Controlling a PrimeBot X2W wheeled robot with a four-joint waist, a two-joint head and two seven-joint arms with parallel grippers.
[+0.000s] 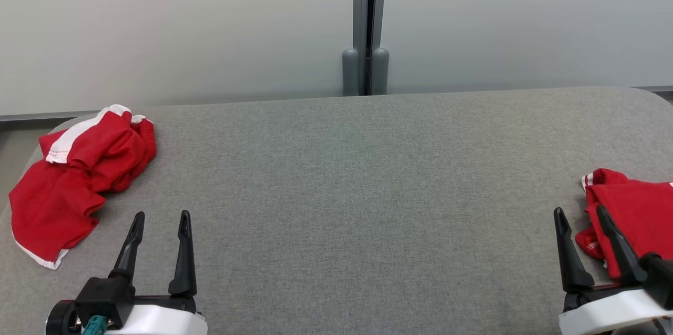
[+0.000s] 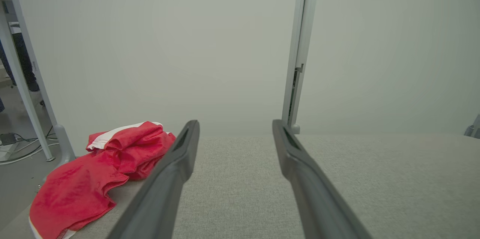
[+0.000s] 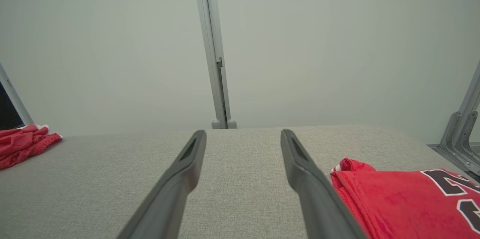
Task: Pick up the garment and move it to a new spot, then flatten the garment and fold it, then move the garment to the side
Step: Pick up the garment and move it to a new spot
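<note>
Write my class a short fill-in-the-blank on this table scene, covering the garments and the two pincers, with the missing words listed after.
The crumpled garment lies on the robot's ____ side of the table. The left pincer and the right pincer both stand ____, holding nothing. The second garment, by the right pincer, is mostly ____ in colour.
Missing words: left; open; red.

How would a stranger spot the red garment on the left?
Start at the grey padded table, at its left end, beyond the left end effector. A crumpled red garment lies heaped there. Unlike the flatter red garment with dark lettering at the right, it shows a broad white stripe.
</note>
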